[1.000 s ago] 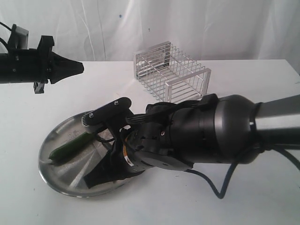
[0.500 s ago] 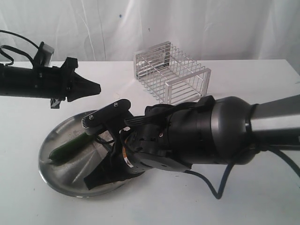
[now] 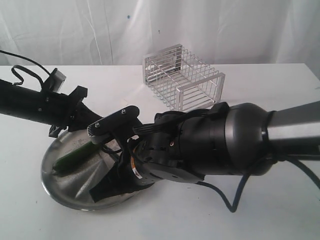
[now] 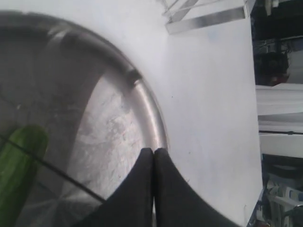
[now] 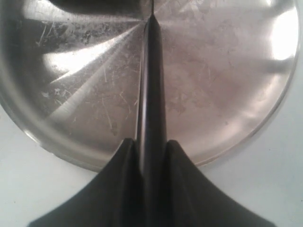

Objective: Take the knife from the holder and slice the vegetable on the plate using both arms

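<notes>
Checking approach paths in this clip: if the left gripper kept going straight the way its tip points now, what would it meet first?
Probably the plate. The left gripper, fingers together, points over the rim toward the right gripper; the plate lies between. Its height above the plate is unclear, so it may pass over.

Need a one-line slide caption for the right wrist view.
Right gripper shut on the knife, blade extending over the steel plate.

light: bright, even | glare: plate (image 5: 265, 71) streaked | blur: left wrist view soft | shadows: faint
</notes>
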You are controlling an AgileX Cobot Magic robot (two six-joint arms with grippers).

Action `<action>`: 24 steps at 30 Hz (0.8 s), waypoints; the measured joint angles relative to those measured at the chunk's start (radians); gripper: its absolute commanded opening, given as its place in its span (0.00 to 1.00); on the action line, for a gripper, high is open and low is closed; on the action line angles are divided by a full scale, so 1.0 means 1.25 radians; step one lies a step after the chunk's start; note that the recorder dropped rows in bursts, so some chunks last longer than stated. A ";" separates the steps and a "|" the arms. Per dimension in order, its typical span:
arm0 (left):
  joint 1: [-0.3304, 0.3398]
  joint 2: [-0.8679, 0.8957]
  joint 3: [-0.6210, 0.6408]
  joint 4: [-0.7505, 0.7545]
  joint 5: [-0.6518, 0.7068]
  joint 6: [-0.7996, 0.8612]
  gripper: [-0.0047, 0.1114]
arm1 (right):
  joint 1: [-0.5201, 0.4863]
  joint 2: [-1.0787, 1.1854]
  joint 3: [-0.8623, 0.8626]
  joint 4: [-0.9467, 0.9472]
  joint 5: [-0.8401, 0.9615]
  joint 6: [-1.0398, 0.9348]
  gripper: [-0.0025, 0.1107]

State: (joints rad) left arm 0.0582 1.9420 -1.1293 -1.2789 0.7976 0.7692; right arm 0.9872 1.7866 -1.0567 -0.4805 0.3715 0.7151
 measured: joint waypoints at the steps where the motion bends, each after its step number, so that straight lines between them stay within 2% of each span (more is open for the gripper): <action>1: 0.001 0.000 0.000 0.017 0.000 -0.009 0.04 | 0.000 0.000 0.000 0.000 0.000 0.000 0.02; 10: 0.067 0.000 0.000 0.061 0.006 -0.027 0.04 | 0.000 0.000 0.000 0.000 0.000 0.002 0.02; 24: 0.062 0.000 0.000 0.077 -0.081 -0.029 0.04 | 0.000 0.000 0.000 0.000 -0.001 0.003 0.02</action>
State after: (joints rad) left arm 0.1357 1.9420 -1.1293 -1.1826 0.6958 0.7336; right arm 0.9872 1.7866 -1.0567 -0.4805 0.3696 0.7190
